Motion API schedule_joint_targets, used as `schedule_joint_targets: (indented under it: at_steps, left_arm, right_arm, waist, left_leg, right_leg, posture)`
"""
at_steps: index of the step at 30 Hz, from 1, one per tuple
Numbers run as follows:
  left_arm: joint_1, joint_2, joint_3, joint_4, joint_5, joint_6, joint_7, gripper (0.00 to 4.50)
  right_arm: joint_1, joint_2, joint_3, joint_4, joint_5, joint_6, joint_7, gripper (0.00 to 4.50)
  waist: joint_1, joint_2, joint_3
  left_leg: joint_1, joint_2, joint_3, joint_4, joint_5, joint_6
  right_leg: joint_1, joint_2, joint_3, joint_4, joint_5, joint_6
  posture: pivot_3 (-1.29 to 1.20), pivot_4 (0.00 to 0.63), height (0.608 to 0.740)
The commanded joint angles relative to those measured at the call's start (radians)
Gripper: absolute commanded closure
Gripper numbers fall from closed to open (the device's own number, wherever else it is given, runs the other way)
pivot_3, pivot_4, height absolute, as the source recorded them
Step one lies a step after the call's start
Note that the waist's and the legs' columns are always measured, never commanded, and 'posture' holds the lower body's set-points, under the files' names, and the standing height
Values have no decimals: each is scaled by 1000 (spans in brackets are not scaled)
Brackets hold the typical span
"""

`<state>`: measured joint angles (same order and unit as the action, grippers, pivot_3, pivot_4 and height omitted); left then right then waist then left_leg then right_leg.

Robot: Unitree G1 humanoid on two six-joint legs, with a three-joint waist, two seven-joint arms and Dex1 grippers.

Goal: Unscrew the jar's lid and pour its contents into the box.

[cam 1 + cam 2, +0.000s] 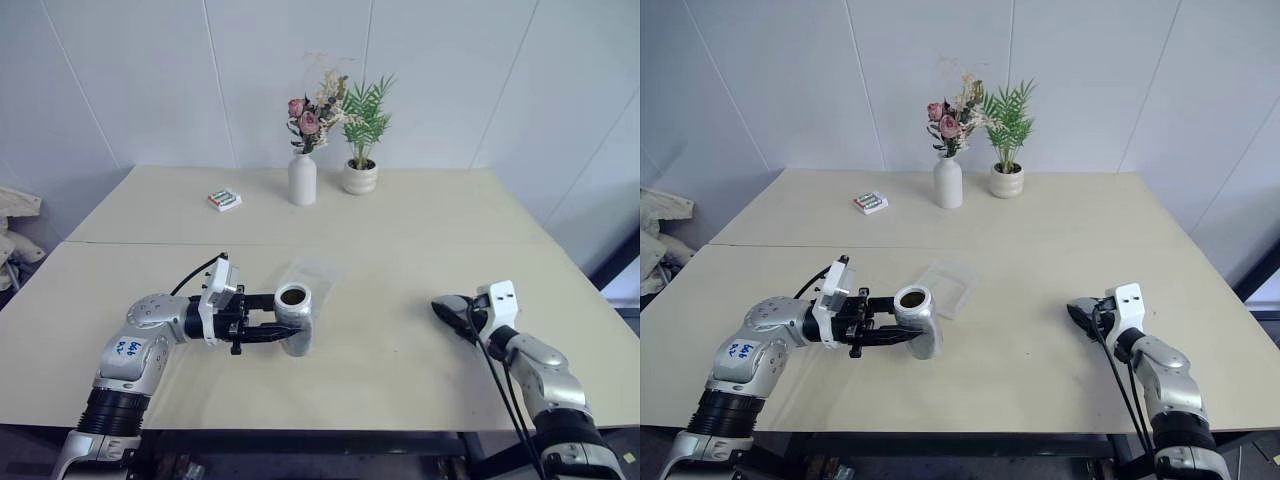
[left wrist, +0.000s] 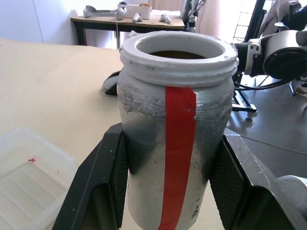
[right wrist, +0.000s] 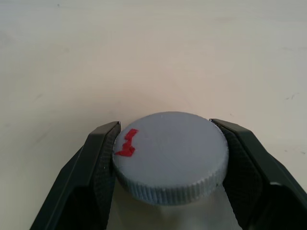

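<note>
Left gripper [image 1: 285, 335] clamps the jar [image 1: 294, 318] (uncapped) — right gripper [image 3: 168, 165] pinches the lid [image 3: 170, 155].

Left claw [image 1: 272, 333] level, pointing right, fingers clamped; right claw [image 3: 169, 163] forward, clamped.

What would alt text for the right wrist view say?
The right end effector grips the round grey lid by its ribbed edge, one black finger on each side, just above the pale table. The lid's flat top bears a small red mark.
</note>
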<state>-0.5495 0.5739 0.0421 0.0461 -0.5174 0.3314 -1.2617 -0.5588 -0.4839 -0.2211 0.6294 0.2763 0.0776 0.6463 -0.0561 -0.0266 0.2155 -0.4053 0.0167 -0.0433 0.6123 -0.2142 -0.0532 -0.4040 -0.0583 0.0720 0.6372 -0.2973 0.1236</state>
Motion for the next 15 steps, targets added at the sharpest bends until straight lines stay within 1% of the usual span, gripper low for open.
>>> schedule_joint_targets:
  at_steps: [1, 2, 4, 5, 7, 10, 15]
  left_arm:
    - [-1, 12, 32, -41, -35, 11, 11, 2524]
    - [-2, 14, 33, -41, -37, 14, 12, 2524]
    - [-6, 13, 40, -41, -41, 19, 20, 2524]
    - [-8, 12, 44, -41, -41, 19, 26, 2524]
    - [-13, 8, 53, -39, -43, 20, 38, 2524]
    - [-25, 6, 80, -26, -47, 16, 69, 2524]
    - [-61, 14, 124, -2, -65, 42, 115, 2524]
  right_arm:
    - [-10, 0, -13, 30, 2, -24, 3, 1115]
    - [-10, -4, -14, 29, 5, -27, 11, 872]
    - [-6, -19, -18, -2, 14, -28, 32, 221]
    - [-1, -30, -22, -29, 20, -33, 45, 28]
    - [6, -47, -31, -85, 44, -16, 81, 28]
    - [30, -95, -31, -232, 87, 52, 149, 28]
    - [32, -160, 15, -460, 152, 188, 248, 28]
  waist:
    - [0, 0, 0]
    - [0, 0, 0]
    - [0, 0, 0]
    - [0, 0, 0]
    - [1, 0, 0]
    - [1, 1, 0]
    - [0, 0, 0]
  left_leg:
    - [0, 0, 0, 0, 0, 0]
    - [0, 0, 0, 0, 0, 0]
    - [0, 0, 0, 0, 0, 0]
    - [0, 0, 0, 0, 0, 0]
    - [0, 0, 0, 0, 0, 0]
    - [0, 0, 0, 0, 0, 0]
    - [0, 0, -1, 0, 0, 0]
  right_leg:
    - [0, 0, 0, 0, 0, 0]
    - [1, 0, 0, 0, 0, 0]
    - [1, 0, 0, 0, 0, 0]
    - [1, 0, 0, 0, 0, 0]
    - [1, 0, 0, 0, 0, 0]
    - [0, 0, 1, 0, 0, 1]
    - [0, 1, 1, 0, 0, 1]
  posture:
    - [0, 150, 740]
    - [0, 150, 740]
    - [0, 150, 740]
    - [0, 150, 740]
    - [0, 150, 740]
    - [0, 150, 740]
    - [0, 150, 740]
